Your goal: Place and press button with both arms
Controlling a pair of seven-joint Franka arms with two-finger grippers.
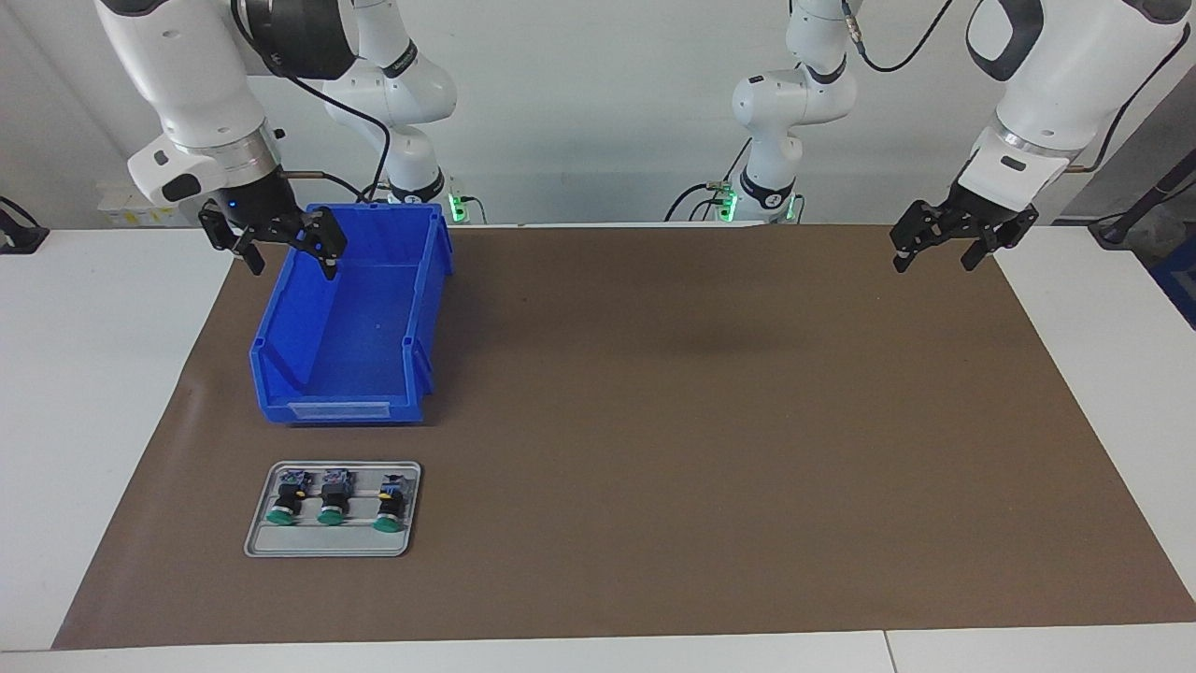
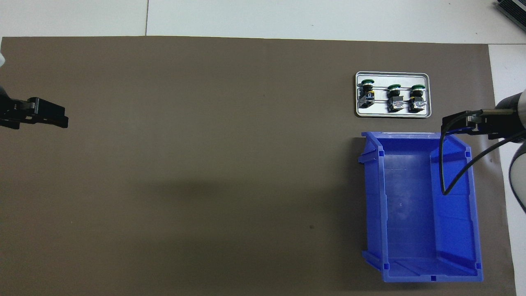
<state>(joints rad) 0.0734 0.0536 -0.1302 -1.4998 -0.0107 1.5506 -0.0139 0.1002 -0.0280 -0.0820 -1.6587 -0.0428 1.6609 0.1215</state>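
I have three green-capped buttons lying in a row on a small grey tray (image 1: 332,548), low in the left part of the facing view. The first button (image 1: 284,498) and the second button (image 1: 333,495) sit close together; the third button (image 1: 390,503) lies a little apart from them, toward the tray's other end. All three lie on their sides with the green caps pointing away from the robots and the blue-and-yellow ends toward them. In the overhead view the same tray (image 2: 393,114) sits in the upper right of the frame, and there I can see the caps edge-on and the black bodies more plainly.

Nearer to the robots than the tray stands an open blue bin (image 1: 350,322). From the facing view I look into it through its low front lip, which faces the tray; from overhead I see straight down to its bare floor.

The right gripper (image 1: 282,245) hangs in the upper left of the facing view, over the bin's end nearest the tray, fingers spread wide and holding nothing. Overhead it pokes in only at the right edge, with a black cable drooping across the bin, and I cannot read its fingers there.

The left gripper (image 1: 939,250) waits in the upper right of the facing view, over the brown mat (image 1: 710,449) near its edge, also spread wide and empty. Overhead only its tip shows at the left edge.
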